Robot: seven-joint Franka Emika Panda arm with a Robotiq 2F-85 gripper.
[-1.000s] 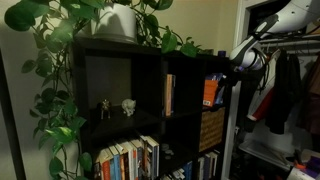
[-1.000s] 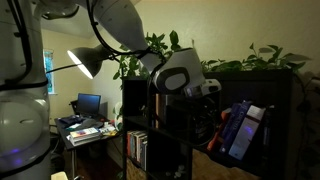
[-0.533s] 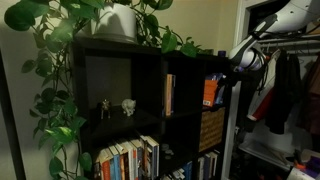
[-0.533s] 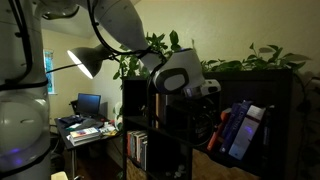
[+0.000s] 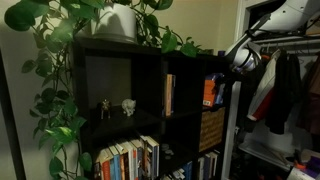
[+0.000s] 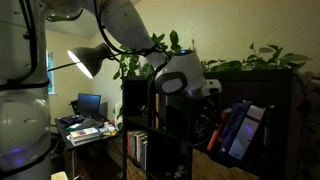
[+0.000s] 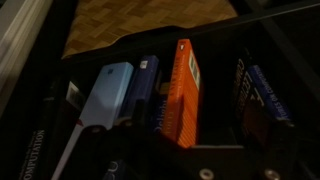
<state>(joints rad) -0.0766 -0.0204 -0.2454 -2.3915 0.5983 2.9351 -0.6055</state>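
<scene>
My gripper (image 7: pixel 200 128) stands open in front of the upper right cubby of a black bookshelf (image 5: pixel 150 62), holding nothing. In the wrist view an upright orange book (image 7: pixel 182 90) sits in the gap between the dark fingers (image 7: pixel 146 118). A dark blue book (image 7: pixel 147 82) and a light blue one (image 7: pixel 108 95) stand further left, and dark books (image 7: pixel 257 100) stand to the right. In both exterior views the gripper (image 5: pixel 238 62) (image 6: pixel 212 90) hovers at the shelf's front edge, close to the orange book (image 5: pixel 209 92).
A trailing potted plant (image 5: pixel 120 20) tops the shelf. Small figurines (image 5: pixel 127 105) stand in the left cubby, with a row of books (image 5: pixel 130 158) below. A woven basket (image 5: pixel 211 128) fills the cubby under the gripper. Clothes (image 5: pixel 285 90) hang beside the shelf. A lamp (image 6: pixel 88 62) and desk monitor (image 6: pixel 88 104) stand behind.
The arm has shifted slightly sideways at the shelf front. The jaws have stayed open and the books have not moved.
</scene>
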